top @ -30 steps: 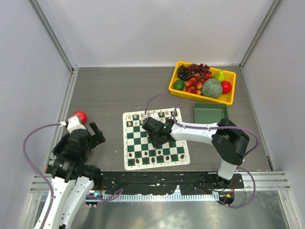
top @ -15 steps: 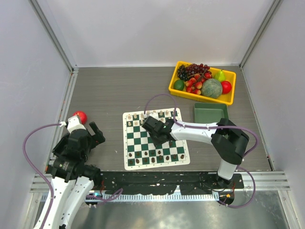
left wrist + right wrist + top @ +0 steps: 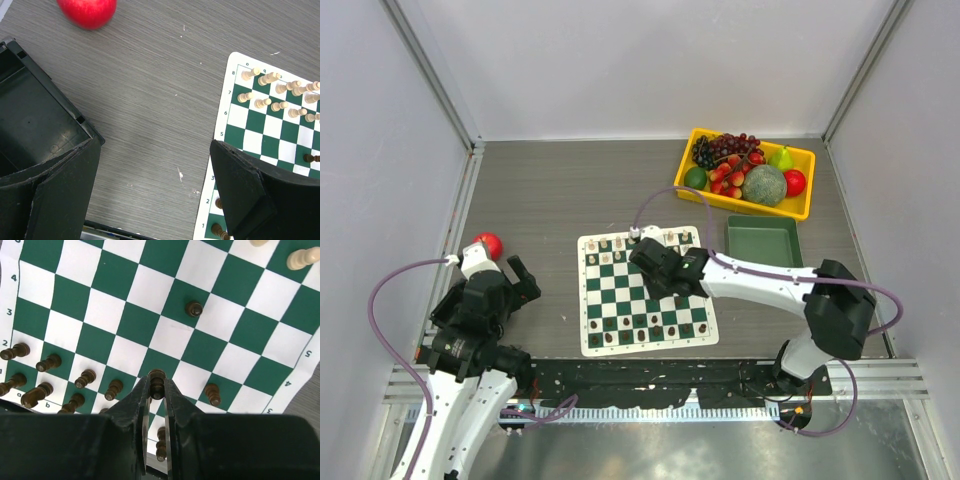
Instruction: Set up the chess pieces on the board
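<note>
The green-and-white board (image 3: 588, 345) lies flat in the middle of the table. Cream pieces (image 3: 620, 244) stand along its far rows, and also show in the left wrist view (image 3: 270, 77). Dark brown pieces (image 3: 45, 362) stand along its near rows. My right gripper (image 3: 157, 382) is over the board (image 3: 125, 322), shut on a dark brown pawn (image 3: 157, 376) and holding it above the squares. One dark pawn (image 3: 194, 308) stands alone mid-board and another (image 3: 213, 395) stands to the right of the jaws. My left gripper (image 3: 155, 185) is open and empty, left of the board.
A red apple (image 3: 488, 244) lies at the far left, beyond my left gripper (image 3: 515, 280). A yellow tray (image 3: 740, 205) of fruit stands at the back right. A plain green bin (image 3: 761, 240) sits in front of it, right of the board.
My right arm's elbow has swung to the right, and its gripper has shifted slightly right and toward the far side of the board. The left arm has not moved.
</note>
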